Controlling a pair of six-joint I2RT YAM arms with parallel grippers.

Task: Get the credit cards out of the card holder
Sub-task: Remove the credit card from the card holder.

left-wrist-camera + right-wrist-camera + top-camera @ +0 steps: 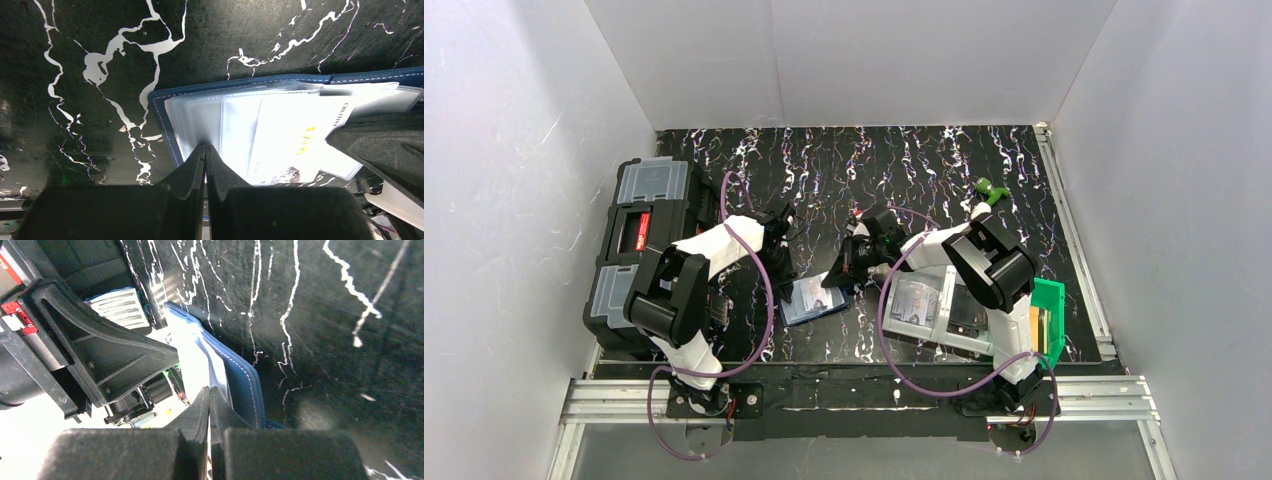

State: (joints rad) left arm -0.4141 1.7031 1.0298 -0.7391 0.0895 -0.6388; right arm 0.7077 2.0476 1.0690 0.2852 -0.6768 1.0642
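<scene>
- The card holder (814, 298) lies open on the table (924, 170), close to the near edge and between the two arms. Its pale plastic sleeves (200, 120) face up.
- The left gripper (205, 150) has its jaws pressed together, and the tips are at the left edge of the sleeves. I cannot tell if a sleeve is really between them or if they only press on it.
- The right gripper (209, 392) has its jaws clenched on a thin white edge at the other side of the holder. I judge this to be the credit card (295, 140), which stands partly out of its sleeve.
- To do this step well, I think the left side should stay fixed, and the right should pull flat and slowly along the sleeve opening. A lift or a twist could bend the card or drag the whole holder.
- The two grippers are very near each other, so the pull should go away from the left one.
- On the near side, the metal rail (864, 395) leaves little room.
- On the left stands the black toolbox (639, 250). On the right are the clear organiser (929, 300) and the green bin (1052, 300).
- The far half of the table gives the most open room for carrying the card out.
</scene>
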